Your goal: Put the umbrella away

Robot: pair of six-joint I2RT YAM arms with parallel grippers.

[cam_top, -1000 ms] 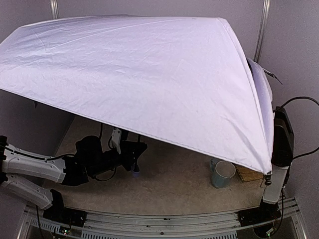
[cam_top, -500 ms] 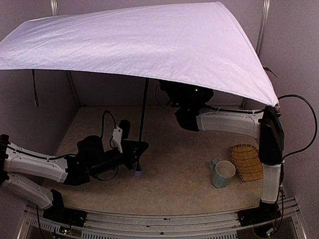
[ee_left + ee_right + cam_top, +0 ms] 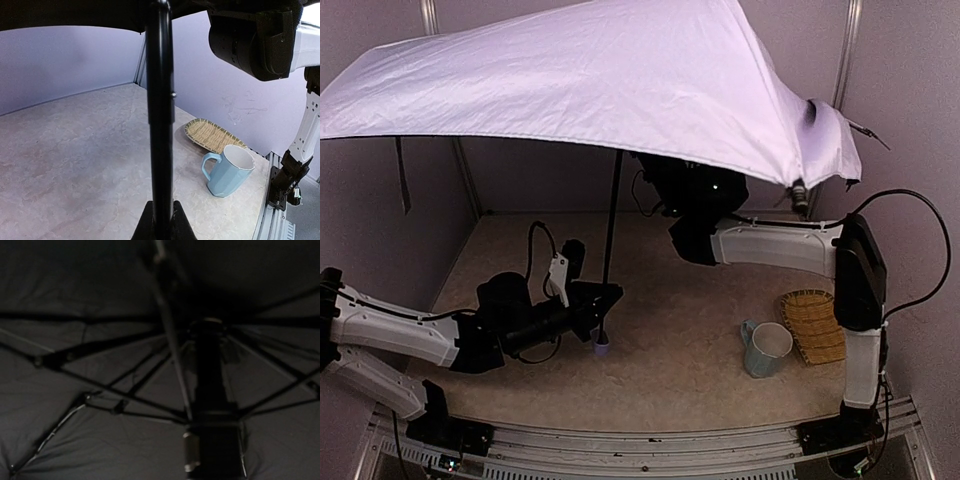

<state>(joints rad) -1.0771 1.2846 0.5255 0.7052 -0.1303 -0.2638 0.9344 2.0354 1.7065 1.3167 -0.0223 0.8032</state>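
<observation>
The umbrella [image 3: 600,90] is open, its lavender canopy spread over the table and its right corner crumpled. Its thin black shaft [image 3: 611,220] stands nearly upright, with the small handle knob [image 3: 601,348] just above the table. My left gripper [image 3: 605,302] is shut on the shaft low down; in the left wrist view the shaft [image 3: 160,125] rises between my fingertips [image 3: 172,225]. My right gripper [image 3: 648,170] is up under the canopy at the shaft's top. The right wrist view shows the black lining, ribs and runner [image 3: 210,380], with my gripper [image 3: 212,455] half open at the runner's base.
A pale blue mug [image 3: 767,348] stands at the right front, also in the left wrist view [image 3: 227,170]. A woven tray [image 3: 813,325] lies beside it by the right wall [image 3: 212,136]. Walls close in on the left, back and right.
The canopy's front edge has swung up and back, uncovering the right arm and tray. Its right corner has buckled inward. The left gripper has stayed on the shaft.
</observation>
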